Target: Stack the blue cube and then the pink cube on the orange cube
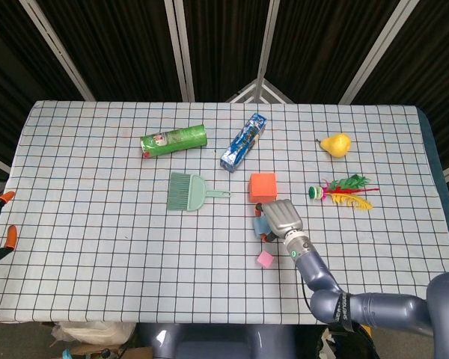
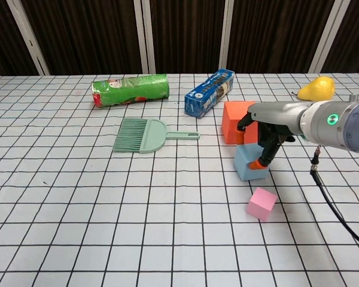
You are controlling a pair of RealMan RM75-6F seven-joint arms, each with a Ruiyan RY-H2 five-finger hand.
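The orange cube (image 2: 232, 122) (image 1: 263, 185) stands on the checked cloth right of centre. Just in front of it, touching or nearly touching, the blue cube (image 2: 248, 168) (image 1: 260, 224) sits on the table. My right hand (image 2: 267, 136) (image 1: 281, 217) reaches over the blue cube from the right and grips it, orange-tipped thumb down its front and fingers behind it. The pink cube (image 2: 261, 203) (image 1: 265, 259) lies alone nearer the front edge. My left hand (image 1: 0, 221) shows only as spread orange-tipped fingers at the far left edge, off the table, holding nothing.
A green can (image 2: 130, 89) and a blue box (image 2: 209, 92) lie at the back. A green hand brush (image 2: 140, 134) lies left of the cubes. A yellow pear (image 2: 316, 88) and a feathered shuttlecock (image 1: 343, 192) lie to the right.
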